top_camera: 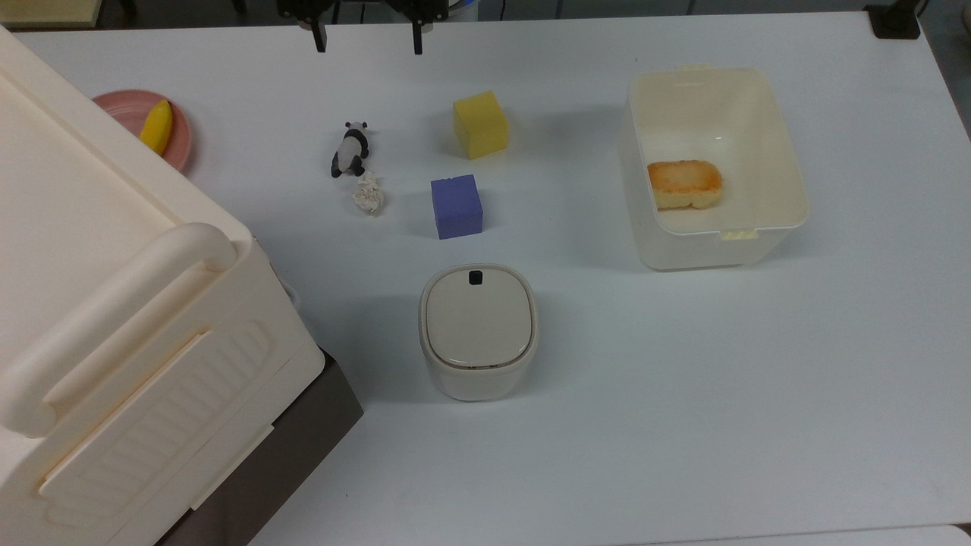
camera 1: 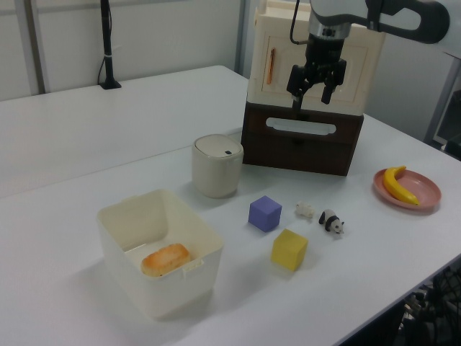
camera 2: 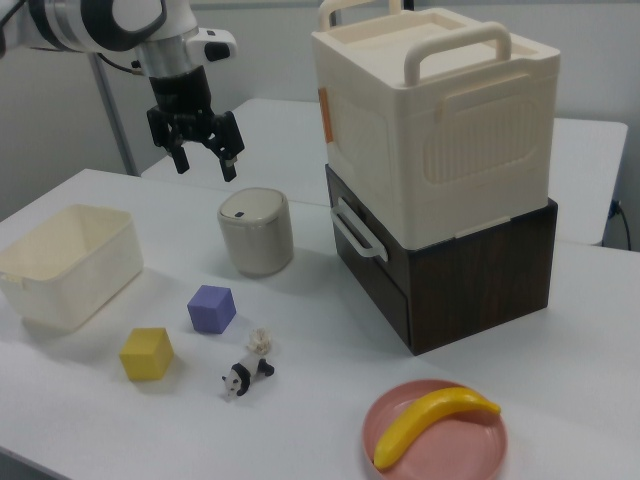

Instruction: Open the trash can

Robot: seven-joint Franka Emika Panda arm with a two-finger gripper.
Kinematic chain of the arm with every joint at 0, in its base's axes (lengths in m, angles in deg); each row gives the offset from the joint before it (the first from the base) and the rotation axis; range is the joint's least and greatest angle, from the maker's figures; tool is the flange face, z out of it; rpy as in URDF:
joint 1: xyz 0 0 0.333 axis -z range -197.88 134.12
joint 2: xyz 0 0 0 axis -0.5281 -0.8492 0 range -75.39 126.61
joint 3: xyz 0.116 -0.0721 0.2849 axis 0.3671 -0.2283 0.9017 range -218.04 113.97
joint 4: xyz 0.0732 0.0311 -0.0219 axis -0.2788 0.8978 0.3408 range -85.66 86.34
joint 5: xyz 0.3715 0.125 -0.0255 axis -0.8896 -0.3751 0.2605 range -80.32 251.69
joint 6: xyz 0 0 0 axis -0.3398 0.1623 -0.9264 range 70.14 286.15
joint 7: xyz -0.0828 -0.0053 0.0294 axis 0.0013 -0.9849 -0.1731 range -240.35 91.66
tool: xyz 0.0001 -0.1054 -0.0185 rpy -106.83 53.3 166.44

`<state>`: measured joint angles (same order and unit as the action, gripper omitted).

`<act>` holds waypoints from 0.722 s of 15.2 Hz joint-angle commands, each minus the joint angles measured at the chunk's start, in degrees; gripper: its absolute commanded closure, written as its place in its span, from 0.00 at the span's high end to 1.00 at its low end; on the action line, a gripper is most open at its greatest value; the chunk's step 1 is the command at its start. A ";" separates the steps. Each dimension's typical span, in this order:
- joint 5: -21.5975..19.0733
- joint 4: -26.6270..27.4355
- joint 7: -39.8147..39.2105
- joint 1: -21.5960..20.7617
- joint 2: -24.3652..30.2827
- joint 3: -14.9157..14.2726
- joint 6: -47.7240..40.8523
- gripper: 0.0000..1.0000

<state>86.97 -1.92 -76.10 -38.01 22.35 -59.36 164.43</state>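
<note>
Bright, even light is falling from overhead. The white table (top_camera: pixel 683 394) is reading slightly blue-grey in the top view. Soft, faint shadows are pooling beside the trash can (top_camera: pixel 479 331) and the tub (top_camera: pixel 789 220). Focus is holding sharp, without blur or harsh glare.

— Where did the cameras sit?
— One hung overhead, looking straight down on the table (top_camera: pixel 683 425). Two stood lower at opposite sides, angled down across it.
— What did they share?
— All three took in the trash can (top_camera: pixel 478 331) (camera 1: pixel 216 166) (camera 2: pixel 256 232) mid-table.
</note>
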 commanded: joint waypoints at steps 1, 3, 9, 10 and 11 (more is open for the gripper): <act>1.09 0.77 -0.87 -0.46 -0.07 -0.23 2.17 1.00; 1.17 1.03 -1.50 -0.55 0.10 -0.14 1.46 1.00; 0.56 0.77 -0.62 -0.38 0.02 -0.23 1.90 1.00; 0.64 0.68 -0.62 -0.37 0.02 -0.32 1.99 0.97; 0.82 0.77 -0.53 -0.37 0.02 -0.32 1.99 0.73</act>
<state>87.06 -1.92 -76.47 -38.09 21.67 -59.35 165.25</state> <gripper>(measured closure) 0.018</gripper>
